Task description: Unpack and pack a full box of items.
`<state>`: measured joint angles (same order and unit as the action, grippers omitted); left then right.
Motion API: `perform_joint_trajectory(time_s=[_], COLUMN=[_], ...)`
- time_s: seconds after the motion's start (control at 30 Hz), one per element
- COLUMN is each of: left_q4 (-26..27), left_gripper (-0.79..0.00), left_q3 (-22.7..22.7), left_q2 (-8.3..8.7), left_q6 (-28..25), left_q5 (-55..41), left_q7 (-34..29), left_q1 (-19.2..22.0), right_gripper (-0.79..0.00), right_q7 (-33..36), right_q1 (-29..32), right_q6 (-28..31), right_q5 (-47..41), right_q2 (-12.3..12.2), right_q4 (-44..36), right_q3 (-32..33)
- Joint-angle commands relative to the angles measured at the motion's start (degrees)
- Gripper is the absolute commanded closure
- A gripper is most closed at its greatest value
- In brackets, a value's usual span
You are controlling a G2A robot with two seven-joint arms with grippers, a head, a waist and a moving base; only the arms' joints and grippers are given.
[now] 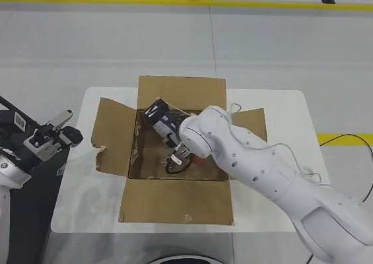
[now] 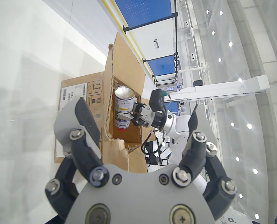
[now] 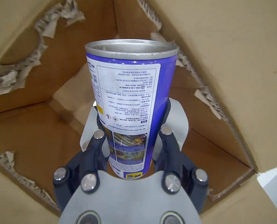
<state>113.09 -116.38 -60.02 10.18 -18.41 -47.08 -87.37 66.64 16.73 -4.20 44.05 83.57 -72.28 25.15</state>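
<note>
An open cardboard box [image 1: 179, 89] sits on the white table [image 1: 272, 105]. My right arm [image 1: 239, 152] comes down into it from above. The right gripper [image 3: 132, 113] is shut on a blue, white-labelled spray can [image 3: 131, 89]. The can lies roughly level above the box floor, with its silver base toward the far wall. The can's red cap [image 1: 199, 160] pokes out beside the wrist. From the left wrist, the can [image 2: 124, 104] and right gripper [image 2: 132, 115] show inside the box [image 2: 82, 94]. My left gripper [image 1: 69, 127] hangs open and empty off the table's left side, well away from the box.
The box's four flaps are folded outward, and the left flap [image 1: 110, 135] has torn, ragged edges. A black surface [image 1: 41, 198] lies under the left arm beside the table. Bare table strips run along the right edge [image 1: 292, 132] and the left edge [image 1: 80, 185].
</note>
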Motion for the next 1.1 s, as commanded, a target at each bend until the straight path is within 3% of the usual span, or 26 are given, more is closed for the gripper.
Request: perform_joint_trajectory(time_s=[0.0,0.27,0.3,0.37,0.53,0.63,0.8,1.07], left_q4=[0.00,0.00,0.00,0.00,0.00,0.00,0.00,0.00], left_gripper=[-0.785,-0.785,-0.785,-0.785,-0.785,-0.785,-0.785,-0.785], left_q3=[0.00,0.00,0.00,0.00,0.00,0.00,0.00,0.00], left_q2=[0.00,0.00,0.00,0.00,0.00,0.00,0.00,0.00], left_q6=[0.00,0.00,0.00,0.00,0.00,0.00,0.00,0.00], left_q5=[0.00,0.00,0.00,0.00,0.00,0.00,0.00,0.00], left_q7=[0.00,0.00,0.00,0.00,0.00,0.00,0.00,0.00], left_q1=[0.00,0.00,0.00,0.00,0.00,0.00,0.00,0.00], right_gripper=[0.000,0.000,-0.028,-0.256,-0.437,-0.489,-0.653,-0.748], right_q7=[0.15,2.67,2.86,2.89,2.81,2.63,3.01,5.13], right_q1=[-0.44,-1.90,-2.01,-2.18,-2.38,-2.42,-2.44,-0.55], right_q6=[0.44,3.42,3.51,3.58,4.83,5.57,6.60,8.21], right_q5=[-0.20,-2.56,-2.64,-2.75,-3.88,-4.19,-4.92,-5.27], right_q2=[1.12,5.18,5.61,6.41,7.93,8.54,8.69,6.53], right_q4=[3.76,12.48,13.28,14.77,17.99,19.53,19.53,12.11], right_q3=[-1.22,-3.96,-4.17,-4.46,-4.31,-4.02,-2.46,2.23])
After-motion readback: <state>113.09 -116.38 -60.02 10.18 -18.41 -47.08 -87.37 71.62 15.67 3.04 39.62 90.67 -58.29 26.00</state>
